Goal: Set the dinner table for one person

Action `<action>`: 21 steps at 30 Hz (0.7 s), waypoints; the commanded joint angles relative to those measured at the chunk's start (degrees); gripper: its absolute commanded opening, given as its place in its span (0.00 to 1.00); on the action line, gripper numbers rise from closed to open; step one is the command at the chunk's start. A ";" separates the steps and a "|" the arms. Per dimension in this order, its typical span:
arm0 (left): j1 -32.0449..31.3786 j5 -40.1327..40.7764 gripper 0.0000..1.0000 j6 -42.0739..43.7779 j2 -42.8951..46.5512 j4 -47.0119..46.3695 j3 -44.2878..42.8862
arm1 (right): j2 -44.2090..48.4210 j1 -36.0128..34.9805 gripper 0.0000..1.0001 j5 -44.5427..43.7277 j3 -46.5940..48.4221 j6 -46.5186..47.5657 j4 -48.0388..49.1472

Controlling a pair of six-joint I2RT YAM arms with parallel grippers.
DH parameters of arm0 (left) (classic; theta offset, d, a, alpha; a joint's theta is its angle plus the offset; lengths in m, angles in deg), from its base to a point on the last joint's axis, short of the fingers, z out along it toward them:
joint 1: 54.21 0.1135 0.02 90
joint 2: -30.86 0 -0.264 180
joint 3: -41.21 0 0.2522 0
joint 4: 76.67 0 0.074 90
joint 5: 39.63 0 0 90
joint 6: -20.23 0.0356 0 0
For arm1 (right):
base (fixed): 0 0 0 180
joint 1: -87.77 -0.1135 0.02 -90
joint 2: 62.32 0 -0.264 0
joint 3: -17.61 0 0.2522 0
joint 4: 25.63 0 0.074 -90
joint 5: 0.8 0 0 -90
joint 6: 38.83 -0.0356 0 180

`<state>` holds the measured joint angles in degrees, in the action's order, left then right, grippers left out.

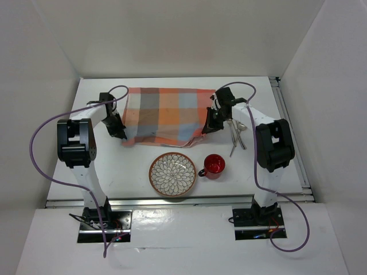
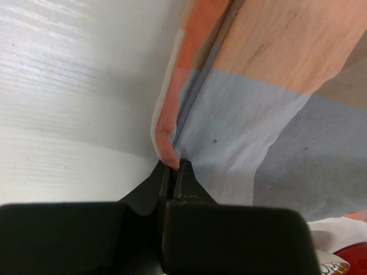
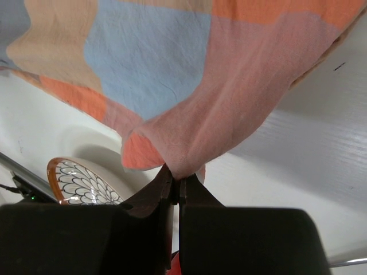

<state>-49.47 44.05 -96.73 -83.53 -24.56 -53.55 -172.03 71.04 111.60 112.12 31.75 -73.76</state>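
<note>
The white dinner table (image 1: 132,166) lies under everything, and an orange-and-blue checked placemat (image 1: 163,114) is spread over its far middle. The left gripper (image 1: 122,136) sits at the placemat's near left corner. The left wrist view shows its jaws pressed together on a fold of the cloth edge (image 2: 174,166). The right gripper (image 1: 206,129) is at the placemat's near right corner, jaws likewise closed and pinching the cloth, which rises to a peak at the fingertips (image 3: 176,180). A petal-patterned plate (image 1: 173,174) with a brown rim lies just nearer than the placemat. A red mug (image 1: 215,165) stands beside it, toward the placemat's right corner. Metal cutlery (image 1: 236,137) lies on the table off the placemat's right edge.
</note>
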 commanded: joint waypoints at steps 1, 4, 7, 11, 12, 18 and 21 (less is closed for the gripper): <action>0.01 -1.58 0.00 0.59 2.67 2.78 -1.62 | -0.68 0.21 0.00 -1.03 3.19 0.79 -0.70; 0.01 -5.09 0.00 0.59 4.34 5.32 -6.53 | -1.29 0.90 0.00 -1.04 6.51 0.79 -2.01; 0.01 -10.97 0.00 -0.81 5.67 6.04 -14.52 | -3.22 3.28 0.00 -1.56 14.85 0.79 -3.59; 0.01 -18.87 0.00 -4.58 4.18 8.83 -34.33 | -6.39 6.53 0.00 -0.51 33.62 1.31 -7.11; 0.01 -19.94 0.00 -6.16 3.22 9.81 -38.59 | -7.18 7.15 0.00 -0.51 37.16 1.31 -8.07; 3.96 -28.89 0.00 -13.63 3.19 7.21 -50.08 | -5.27 10.58 0.00 3.53 45.75 0.27 -8.53; 5.72 -31.98 0.00 -14.96 10.05 4.02 -41.66 | 1.06 11.37 0.00 4.85 40.29 0.26 -7.20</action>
<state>-46.04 18.63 -107.65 -77.23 -19.58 -101.11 -176.58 82.74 113.54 155.58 32.32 -80.60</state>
